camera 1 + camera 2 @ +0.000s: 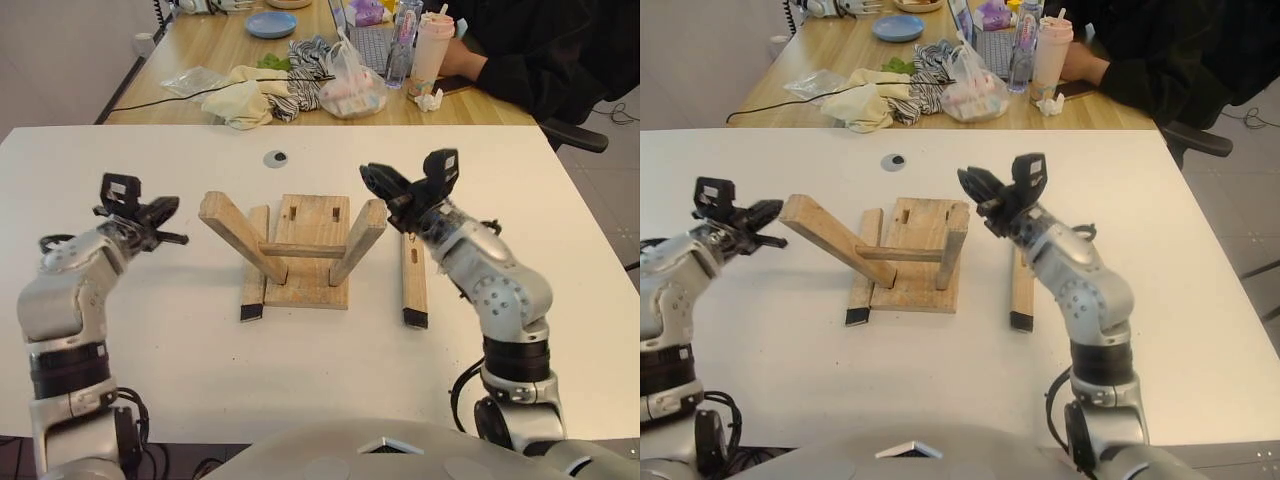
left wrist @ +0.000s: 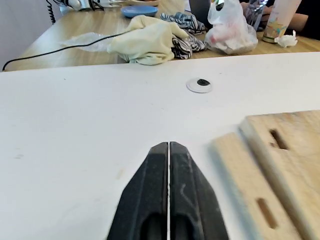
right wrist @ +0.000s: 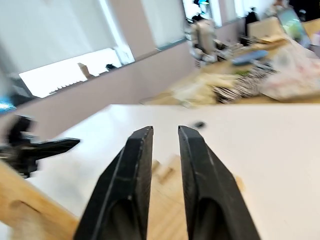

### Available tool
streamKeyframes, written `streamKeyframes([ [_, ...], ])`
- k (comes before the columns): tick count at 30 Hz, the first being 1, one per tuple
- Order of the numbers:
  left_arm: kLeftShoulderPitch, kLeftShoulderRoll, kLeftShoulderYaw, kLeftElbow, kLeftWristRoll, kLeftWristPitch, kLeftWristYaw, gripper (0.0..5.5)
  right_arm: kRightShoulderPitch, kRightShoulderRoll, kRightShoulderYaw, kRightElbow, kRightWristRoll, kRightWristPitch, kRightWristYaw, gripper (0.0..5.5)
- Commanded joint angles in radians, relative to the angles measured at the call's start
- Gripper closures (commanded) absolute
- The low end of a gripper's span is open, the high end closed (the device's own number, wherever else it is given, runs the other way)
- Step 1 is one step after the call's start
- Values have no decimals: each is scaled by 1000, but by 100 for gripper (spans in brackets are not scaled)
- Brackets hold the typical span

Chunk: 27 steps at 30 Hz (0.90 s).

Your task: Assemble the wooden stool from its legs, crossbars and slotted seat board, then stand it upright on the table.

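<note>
The left pincer (image 1: 168, 222) is shut tight and empty, held over the white tabletop (image 1: 150, 340) to the left of the stool parts. The right pincer (image 1: 372, 178), narrowly parted and empty, hangs near the upper end of the right leg (image 1: 358, 245). That leg and the left leg (image 1: 232, 232) lean outward above the seat board (image 1: 310, 215), joined by a crossbar (image 1: 300, 250) that runs left to right. The board lies flat, with its long axis pointing away from the robot. One loose leg (image 1: 254, 275) lies along its left edge and a second loose leg (image 1: 413, 285) lies to its right, both parallel to it. A cluttered wooden desk (image 1: 150, 100) stands behind.

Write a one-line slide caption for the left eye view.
Two legs joined by a crossbar rest on the seat board, with one loose leg lying either side.
</note>
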Motion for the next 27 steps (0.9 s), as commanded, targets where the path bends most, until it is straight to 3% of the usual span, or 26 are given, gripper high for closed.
streamKeyframes([
  [1,56,-111,-31,-225,-82,186,102,550,67,-7,64,-104,-91,56,-91,521],
  [3,66,-171,-47,-313,-113,272,160,550,90,-3,116,-147,-120,98,-120,549],
  [8,-7,-351,-91,-377,-149,376,294,550,68,-30,282,-214,-180,215,-114,549],
  [15,-139,-344,-198,-73,33,131,326,550,-37,-47,412,-187,-226,259,2,549],
  [18,-206,-344,-240,122,108,-33,322,550,-64,-69,419,-148,-243,245,53,549],
  [21,-279,-373,-193,272,122,-186,334,550,-81,-124,411,-105,-271,217,114,549],
  [24,-259,-341,-138,217,79,-251,282,550,-118,-214,324,-39,-288,182,182,549],
  [27,-173,-246,-63,37,-62,-103,171,550,-183,-308,269,159,-322,99,284,549],
])
